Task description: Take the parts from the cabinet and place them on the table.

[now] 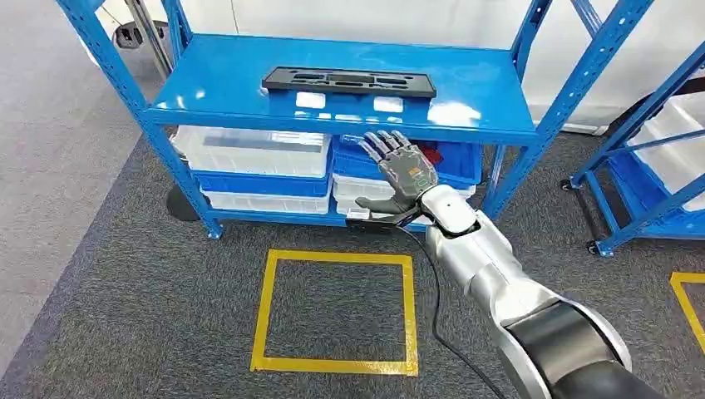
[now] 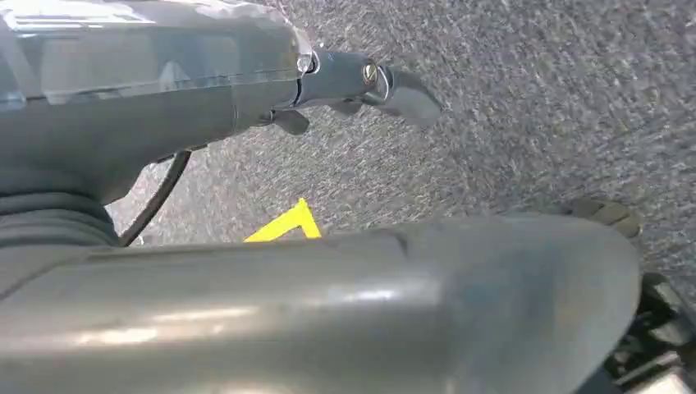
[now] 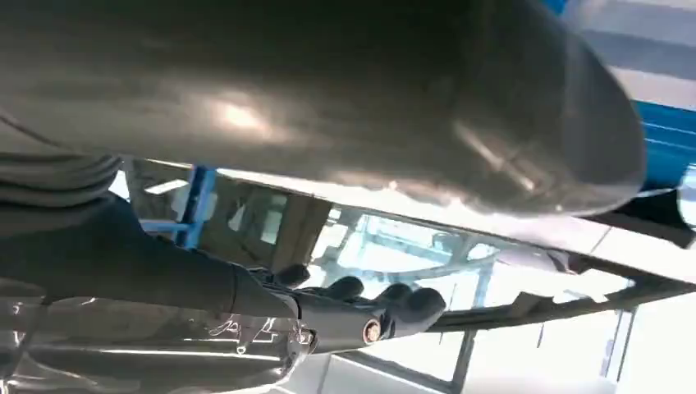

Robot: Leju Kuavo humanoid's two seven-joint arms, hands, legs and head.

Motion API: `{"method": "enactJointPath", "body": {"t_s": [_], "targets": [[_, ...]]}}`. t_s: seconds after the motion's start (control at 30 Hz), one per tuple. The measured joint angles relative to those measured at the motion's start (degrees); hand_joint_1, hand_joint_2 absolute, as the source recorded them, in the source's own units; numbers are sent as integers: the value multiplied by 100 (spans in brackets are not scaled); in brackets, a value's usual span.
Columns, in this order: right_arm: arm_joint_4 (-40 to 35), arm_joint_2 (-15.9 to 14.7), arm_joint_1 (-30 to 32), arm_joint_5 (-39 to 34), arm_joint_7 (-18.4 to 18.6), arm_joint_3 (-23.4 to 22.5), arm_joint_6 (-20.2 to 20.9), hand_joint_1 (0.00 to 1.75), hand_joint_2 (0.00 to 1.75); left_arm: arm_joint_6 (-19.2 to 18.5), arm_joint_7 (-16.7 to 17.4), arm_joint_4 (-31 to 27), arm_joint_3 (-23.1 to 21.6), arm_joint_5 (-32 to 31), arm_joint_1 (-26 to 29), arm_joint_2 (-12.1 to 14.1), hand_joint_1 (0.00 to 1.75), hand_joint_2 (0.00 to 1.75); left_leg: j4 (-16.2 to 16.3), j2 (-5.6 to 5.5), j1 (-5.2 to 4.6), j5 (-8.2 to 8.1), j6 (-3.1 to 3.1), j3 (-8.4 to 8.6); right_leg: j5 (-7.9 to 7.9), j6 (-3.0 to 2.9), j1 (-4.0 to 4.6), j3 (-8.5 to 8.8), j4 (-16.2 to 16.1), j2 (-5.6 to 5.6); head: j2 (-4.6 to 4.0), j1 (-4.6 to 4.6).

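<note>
Part (image 1: pixel 349 81) beyond right hand (image 1: pixel 405 170) (empty)

Grey carpet floor (image 1: pixel 125 283); yellow tape square (image 1: pixel 334 312) on floor before rack; second blue rack (image 1: pixel 657 166) at right; black cable (image 1: pixel 436 291) across carpet.

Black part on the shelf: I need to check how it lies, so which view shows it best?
The head view: the black part lies flat and whole on the shelf. The right wrist view may catch an edge; the left wrist view faces carpet.

Bright, even overhead light | glare patches on blue shelf (image 1: pixel 349 79) | wrist views blurred, close parts unfocused
</note>
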Motion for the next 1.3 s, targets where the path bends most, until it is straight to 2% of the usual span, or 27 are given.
{"method": "enactJointPath", "body": {"t_s": [0.03,0.1,0.13,0.17,0.2,0.3,0.33,0.37,0.43,0.5,0.57,0.63,0.67,0.7,0.73,0.77,0.83,0.87,1.0,1.03,1.07,1.13,1.17,1.2,1.23,1.27,1.3], "targets": [[2,0,-16,-7,2,0,0,0,0,2,0,0,0,0,-8,2,0,0,-8,-1,0,-35,29,44,-60,10,3,-241,387,0,0,0],[20,2,-3,-7,2,7,2,0,0,2,0,0,0,0,-12,0,0,0,-7,-4,-8,-109,53,109,-424,55,2,-837,1203,0,0,0],[33,13,22,-4,2,24,2,0,0,2,2,0,0,2,-4,2,0,0,-4,-9,-14,-146,56,146,-580,49,3,-1076,1474,0,0,0],[44,13,43,-4,0,35,2,0,0,2,2,0,2,11,4,4,0,0,-3,-15,-21,-188,56,198,-580,48,3,-1208,1536,0,0,0],[55,15,54,-4,0,37,2,0,0,2,4,0,2,18,13,7,0,0,-3,-25,-31,-238,55,269,-423,33,3,-1214,1353,-1,0,0],[72,17,40,-7,-4,44,2,0,0,0,2,2,2,17,25,0,0,0,-7,-32,-69,-407,41,507,614,-118,51,-758,-57,-2,0,0],[85,17,35,-13,-18,48,2,0,0,-2,2,13,2,24,32,-11,0,0,22,-29,-98,-465,7,557,783,-170,106,-697,-398,-6,0,0],[96,22,23,-17,-35,57,4,0,0,-2,2,17,2,35,24,-9,0,0,-26,-38,-88,-494,-27,530,664,-170,111,-681,-424,-21,0,4],[96,39,21,-20,-61,61,0,0,0,0,4,15,2,37,24,0,0,0,25,-21,-92,-472,-82,582,692,-228,102,-646,-479,-14,0,0],[96,39,20,-31,-81,63,0,0,0,2,4,18,2,44,31,26,0,0,183,-14,-93,-519,-140,578,634,-278,54,-446,-526,-6,0,2],[103,70,-39,-70,-129,74,0,0,0,4,0,20,4,52,26,24,0,0,942,-7,-68,-636,-200,159,552,-322,47,-342,-531,-7,0,0],[131,101,-34,-98,-173,83,-4,0,0,9,-9,20,9,74,27,26,0,0,1651,-5,-25,-971,-283,-397,458,-328,51,-258,-529,3,0,0],[155,107,-26,-109,-179,92,-7,0,0,13,-15,22,13,87,42,26,0,0,1757,-5,-15,-1107,-300,-552,407,-322,49,-205,-521,5,0,0],[179,114,-25,-125,-179,107,-7,0,0,17,-15,22,15,98,61,26,0,0,1645,-3,-2,-1099,-302,-603,347,-311,44,-136,-513,14,0,0],[199,120,-27,-129,-179,122,-9,0,0,22,-17,22,17,101,79,30,0,0,1343,-2,9,-938,-297,-552,278,-300,41,-60,-501,17,0,0],[208,131,-29,-135,-179,127,-9,0,0,22,-17,22,20,101,85,37,0,0,917,-1,12,-633,-297,-437,209,-285,39,19,-485,17,0,0],[227,142,-40,-142,-179,129,-9,0,0,24,-20,22,26,103,94,48,0,0,7,6,3,268,-236,-246,78,-238,54,122,-455,12,0,0],[247,166,-46,-144,-181,140,-13,0,0,24,-24,28,37,103,80,54,0,0,-13,12,-31,158,-166,-259,38,-197,65,126,-451,19,0,0],[254,177,-74,-192,-177,146,-39,0,0,48,-37,28,50,114,96,55,0,0,-70,-2,-13,166,-18,-108,-9,-72,57,132,-328,18,0,0],[254,177,-92,-203,-177,149,-48,0,0,52,-50,28,50,116,94,55,0,0,-80,-4,-12,131,22,-46,17,-45,38,13,-52,12,0,4],[260,177,-119,-212,-168,162,-55,0,0,55,-50,28,55,118,92,55,0,0,-80,-4,-12,87,47,-11,-43,-20,29,-238,351,11,0,2],[275,177,-111,-229,-162,190,-66,0,0,59,-55,28,61,120,88,55,0,0,-79,-4,-15,-5,57,75,-412,31,9,-802,1141,10,0,2],[286,177,-93,-232,-160,203,-66,0,0,66,-55,28,63,120,93,57,0,0,-75,-6,-15,-55,58,123,-589,42,3,-1009,1356,9,0,2],[297,177,-82,-234,-160,225,-66,0,0,70,-55,28,66,120,99,57,0,0,-72,-15,-14,-108,57,188,-626,54,-6,-1115,1351,8,0,2],[310,177,-81,-238,-157,232,-66,0,0,70,-55,28,68,120,100,57,0,0,-71,-24,-15,-170,49,268,-513,58,-11,-1103,1125,8,0,2],[315,177,-85,-243,-153,234,-66,0,0,70,-55,28,68,120,102,55,0,0,-66,-31,-18,-237,38,357,-253,25,-10,-995,721,8,0,2],[317,177,-94,-243,-153,238,-66,0,0,70,-57,31,70,120,104,53,0,0,-63,-31,-23,-305,25,449,139,-25,0,-844,225,8,0,2]]}}
